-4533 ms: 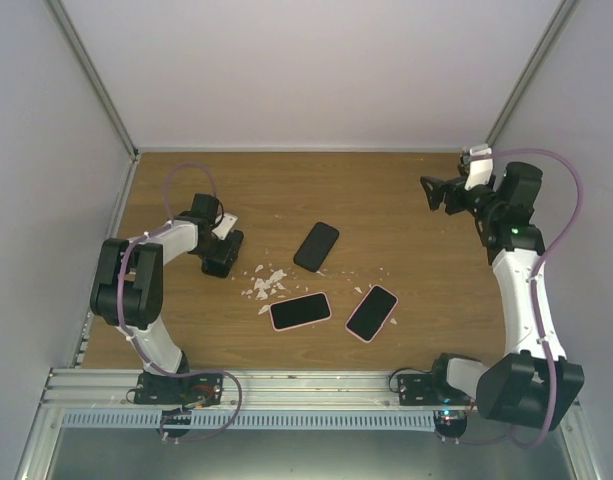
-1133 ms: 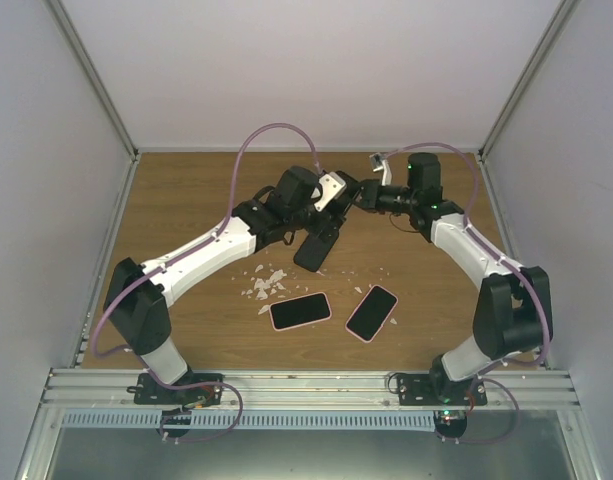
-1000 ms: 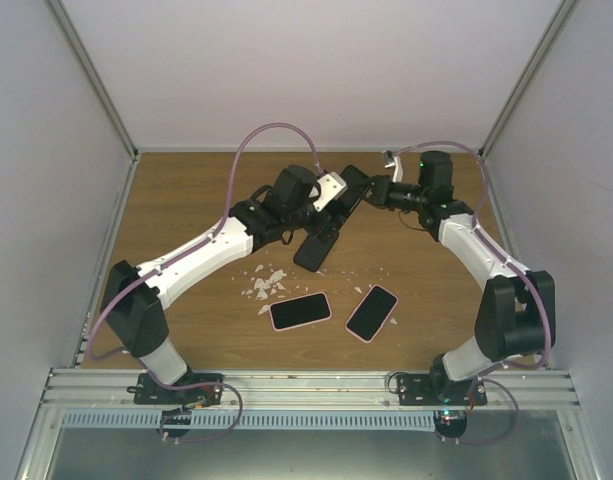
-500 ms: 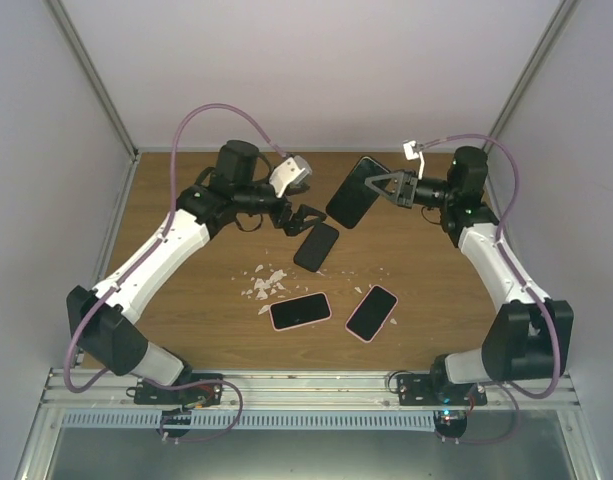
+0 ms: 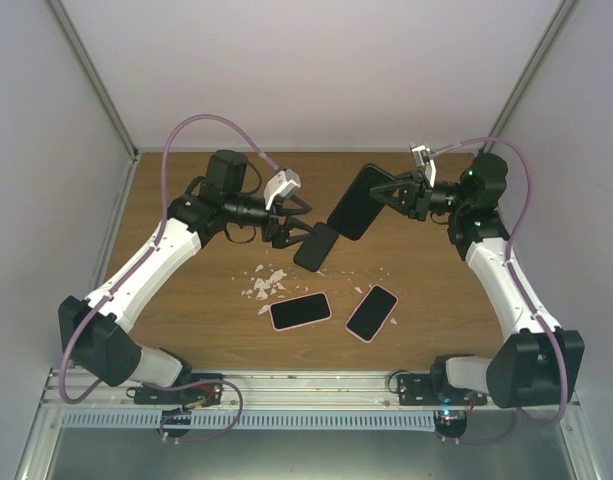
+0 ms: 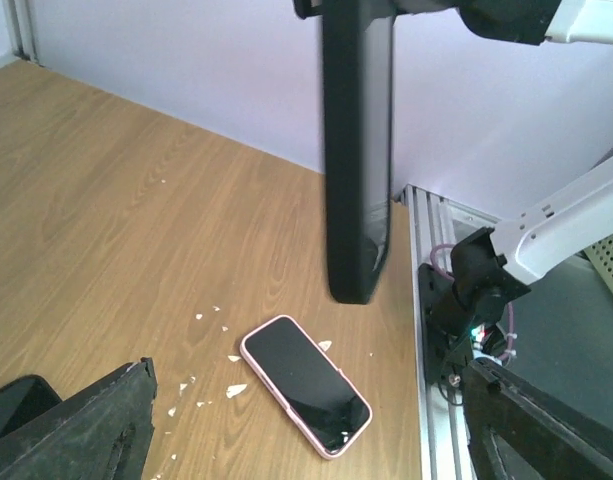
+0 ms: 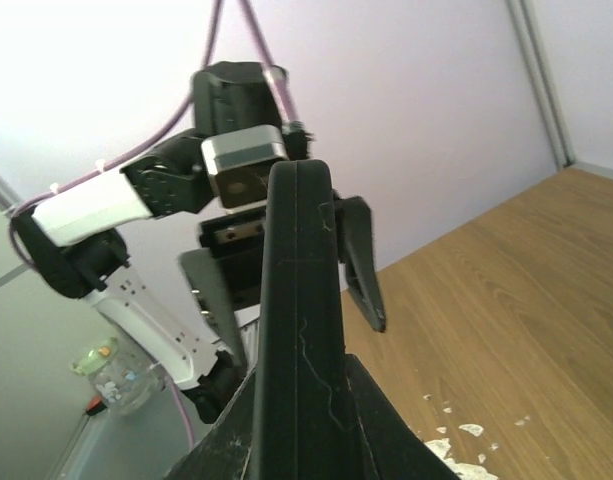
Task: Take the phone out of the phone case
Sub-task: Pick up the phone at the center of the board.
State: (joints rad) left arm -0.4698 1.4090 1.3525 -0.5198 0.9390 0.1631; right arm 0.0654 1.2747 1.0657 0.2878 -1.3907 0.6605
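My right gripper (image 5: 383, 193) is shut on the end of a black phone case (image 5: 356, 202) and holds it in the air over the middle back of the table. Whether the phone sits in it I cannot tell. The right wrist view shows the case (image 7: 298, 300) edge-on between the right gripper's (image 7: 301, 425) fingers. In the left wrist view it (image 6: 356, 160) hangs upright. My left gripper (image 5: 291, 225) stands open just left of the case, apart from it, and shows as the left gripper (image 6: 306, 378) with nothing between its fingers.
A black phone (image 5: 316, 246) lies flat under the left gripper. Two pink-cased phones (image 5: 300, 310) (image 5: 372, 312) lie nearer the front, one being the pink-cased phone (image 6: 304, 384) in the left wrist view. White scraps (image 5: 266, 283) litter the wood. Walls stand on three sides.
A second ago both grippers met at the black case. The left gripper has let go and drawn back to the left, its jaws narrowing slightly. The right gripper has carried the case rightward.
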